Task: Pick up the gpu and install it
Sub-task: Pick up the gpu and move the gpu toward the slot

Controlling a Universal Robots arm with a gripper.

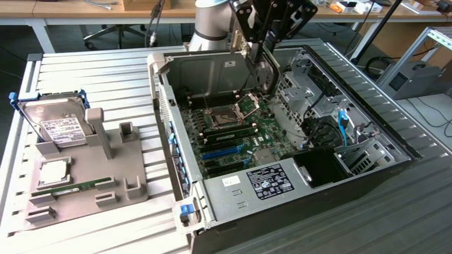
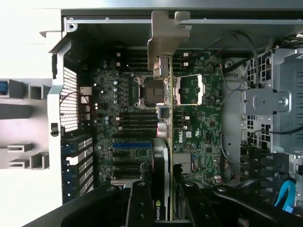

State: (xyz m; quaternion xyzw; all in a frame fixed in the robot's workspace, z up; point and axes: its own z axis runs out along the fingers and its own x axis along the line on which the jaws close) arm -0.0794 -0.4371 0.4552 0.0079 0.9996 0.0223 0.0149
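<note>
Gripper (image 1: 263,37) is gripping the gpu (image 1: 263,71) between closed fingers, long axis hanging down over the motherboard (image 1: 265,127), with the blue slot (image 1: 222,152) lying nearer.

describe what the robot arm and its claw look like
The arm is a smooth silver-grey cylinder with a darker grey band at the joint. The claw is black, built from flat linkage bars drilled with rows of small holes. In the wrist view its fingers are matte black and chunky, with rounded edges. No markings can be made out on either.
</note>
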